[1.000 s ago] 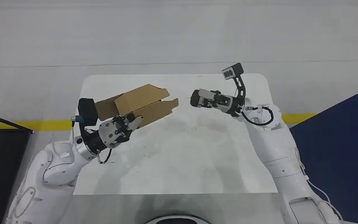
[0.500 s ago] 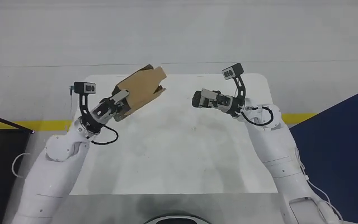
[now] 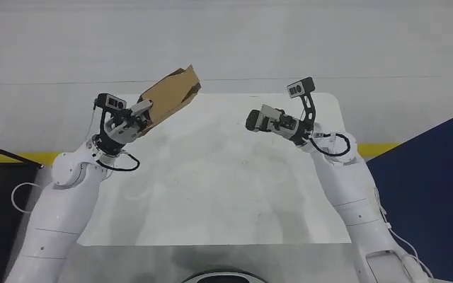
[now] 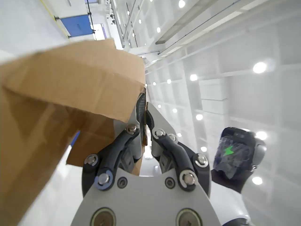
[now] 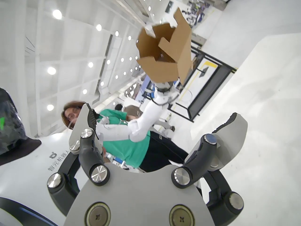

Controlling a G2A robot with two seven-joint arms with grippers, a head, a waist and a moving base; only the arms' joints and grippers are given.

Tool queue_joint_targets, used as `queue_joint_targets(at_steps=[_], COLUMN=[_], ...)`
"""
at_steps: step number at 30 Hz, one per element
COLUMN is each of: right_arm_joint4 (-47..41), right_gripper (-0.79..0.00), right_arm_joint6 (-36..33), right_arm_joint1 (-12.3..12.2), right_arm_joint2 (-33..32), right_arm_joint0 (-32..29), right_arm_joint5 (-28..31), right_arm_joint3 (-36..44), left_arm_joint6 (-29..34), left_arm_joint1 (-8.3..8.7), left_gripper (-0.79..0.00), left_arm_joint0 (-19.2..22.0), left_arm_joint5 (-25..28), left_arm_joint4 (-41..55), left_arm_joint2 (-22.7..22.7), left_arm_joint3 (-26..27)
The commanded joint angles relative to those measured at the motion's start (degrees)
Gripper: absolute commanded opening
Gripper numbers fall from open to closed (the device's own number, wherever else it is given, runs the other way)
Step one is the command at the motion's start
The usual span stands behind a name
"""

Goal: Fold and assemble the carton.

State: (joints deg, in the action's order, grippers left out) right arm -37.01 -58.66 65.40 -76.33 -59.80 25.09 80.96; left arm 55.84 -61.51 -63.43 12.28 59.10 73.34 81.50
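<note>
Top view has the white tabletop [image 3: 226,198], and above its far left corner the brown carton [image 3: 168,94] is held off the surface, tilted, its open end with loose flaps turned toward the right arm. The left gripper [image 3: 139,117] is clamped tight on one thin wall of the carton, near its lower end. The right gripper [image 3: 253,120] hangs well apart from it, over the far right part of the tabletop, fingers spread wide and holding nothing. The step in hand looks like folding the end flaps: the right gripper should meet one flap squarely and press along its crease while the left holds steady, since a pinch on a single wall could let the carton twist
</note>
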Motion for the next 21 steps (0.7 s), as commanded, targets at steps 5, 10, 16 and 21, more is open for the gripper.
queue_joint_targets(at_steps=[5,10,16,21], right_arm_joint4=[0.2,0.5,7.6,7.6], right_gripper=[0.0,0.0,0.0,0.0], right_arm_joint6=[5.4,4.4,8.1,8.1], right_arm_joint1=[-1.0,-1.8,-2.0,-2.0], right_arm_joint2=[-7.5,-11.2,-10.5,-10.5], right_arm_joint0=[-0.3,-2.2,-3.5,-3.5], right_arm_joint5=[2.6,2.3,0.4,0.4], right_arm_joint3=[-5.8,-4.2,0.3,0.3], left_arm_joint6=[13.3,22.0,20.4,20.4], left_arm_joint1=[-0.98,-1.98,-3.59,-3.59], left_gripper=[-0.785,-0.785,-0.785,-0.785], left_arm_joint0=[3.9,6.4,9.7,9.7], left_arm_joint5=[-24.3,-37.8,-40.3,-40.3], left_arm_joint4=[16.8,22.4,31.1,31.1], left_arm_joint2=[-3.5,-8.1,-14.6,-14.6], left_arm_joint3=[-5.3,-7.7,-9.6,-9.6])
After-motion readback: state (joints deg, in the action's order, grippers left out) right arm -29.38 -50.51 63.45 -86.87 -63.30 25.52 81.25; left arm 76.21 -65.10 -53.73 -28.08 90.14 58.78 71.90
